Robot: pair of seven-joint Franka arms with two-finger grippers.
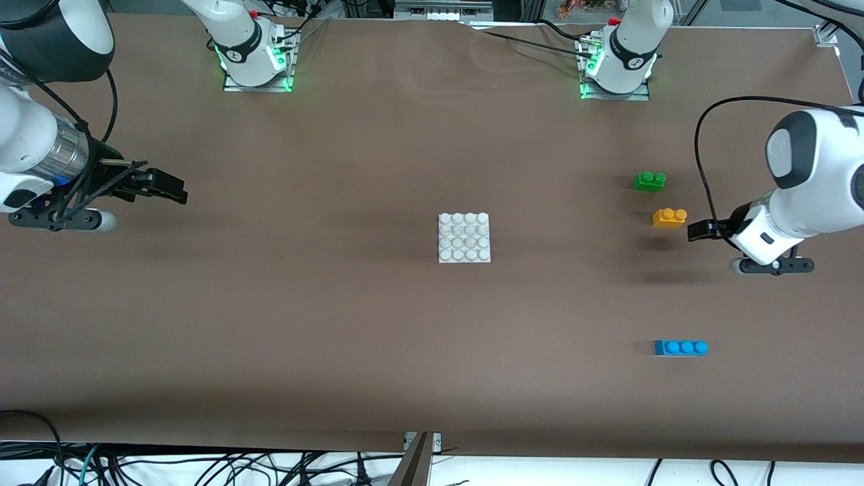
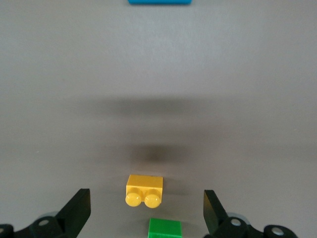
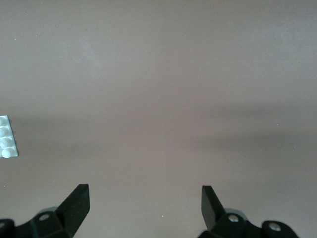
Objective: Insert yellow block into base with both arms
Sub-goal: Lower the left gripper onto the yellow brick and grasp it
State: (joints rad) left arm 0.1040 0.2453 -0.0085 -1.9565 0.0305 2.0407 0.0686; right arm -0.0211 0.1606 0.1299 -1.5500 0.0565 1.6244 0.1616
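The yellow block (image 1: 669, 217) lies on the brown bench (image 1: 378, 337) toward the left arm's end, studs up, untouched by either arm. In the left wrist view the yellow block (image 2: 144, 190) sits on the bench between the two black fingers (image 2: 77, 208) of the left tool, which are spread wide apart and touch nothing. The green brick (image 1: 649, 181) lies just beside the yellow block, farther from the front camera; only its edge shows in the left wrist view (image 2: 165, 229). The blue brick (image 1: 680, 347), a three-stud piece, lies well apart from the yellow block, nearer to the front camera, and appears as a strip at the border of the left wrist view (image 2: 159, 2).

The base (image 1: 464, 237), a white square plate with a four-by-four grid of studs, lies flat near the middle of the bench, well apart from all three bricks, with nothing set on it. One studded edge of the base (image 3: 7, 137) shows in the right wrist view.

The left tool (image 1: 702, 231) hangs in the air close to the yellow block, above the bench. The right tool (image 1: 165, 187) hangs over bare bench at the right arm's end, well apart from the base; its fingers (image 3: 78, 202) are likewise spread and hold nothing.
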